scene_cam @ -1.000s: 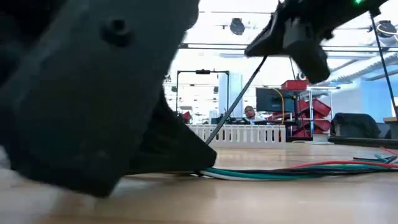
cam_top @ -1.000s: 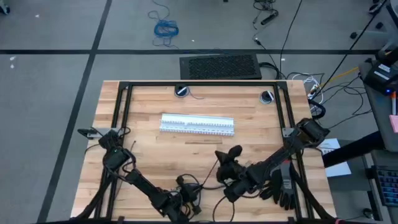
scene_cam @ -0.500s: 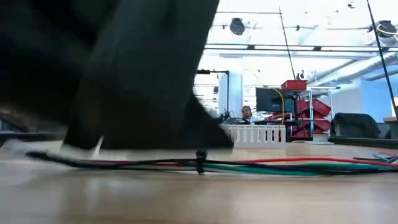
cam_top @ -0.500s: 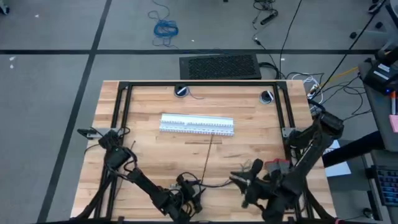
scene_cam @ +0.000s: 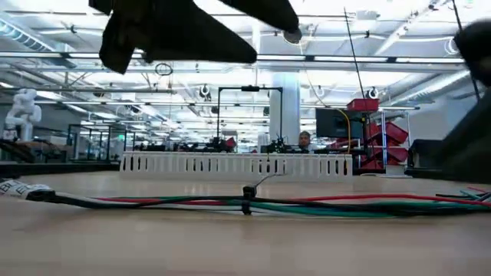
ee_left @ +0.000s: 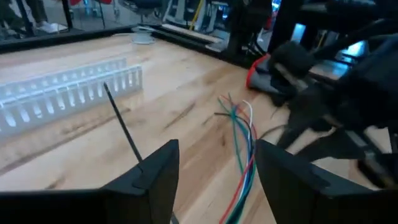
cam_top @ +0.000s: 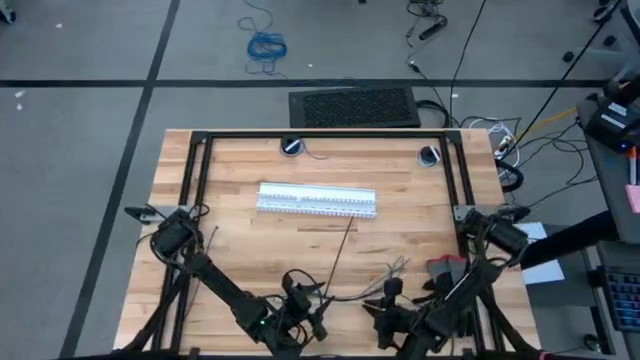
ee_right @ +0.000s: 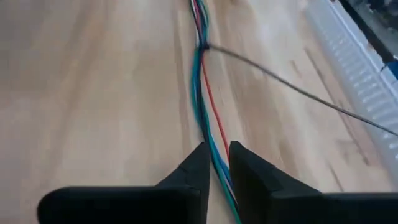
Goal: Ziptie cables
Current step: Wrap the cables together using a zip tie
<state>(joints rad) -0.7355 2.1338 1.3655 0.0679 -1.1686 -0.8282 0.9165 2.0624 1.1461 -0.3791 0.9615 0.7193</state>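
Wooden table [cam_top: 230, 250]; ziptie [scene_cam: 247, 201] around cables [scene_cam: 322, 205]

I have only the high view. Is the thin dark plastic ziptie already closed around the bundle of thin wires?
Observer: Yes. The low view shows the thin dark plastic ziptie circling the bundle of thin red, green and white wires.
Operator: Where does its tail go?
Observer: It rises at a slant off the wooden table, toward the white slotted strip.
Operator: And the left gripper?
Observer: In its wrist view the left gripper has its jaws wide open, holding nothing.
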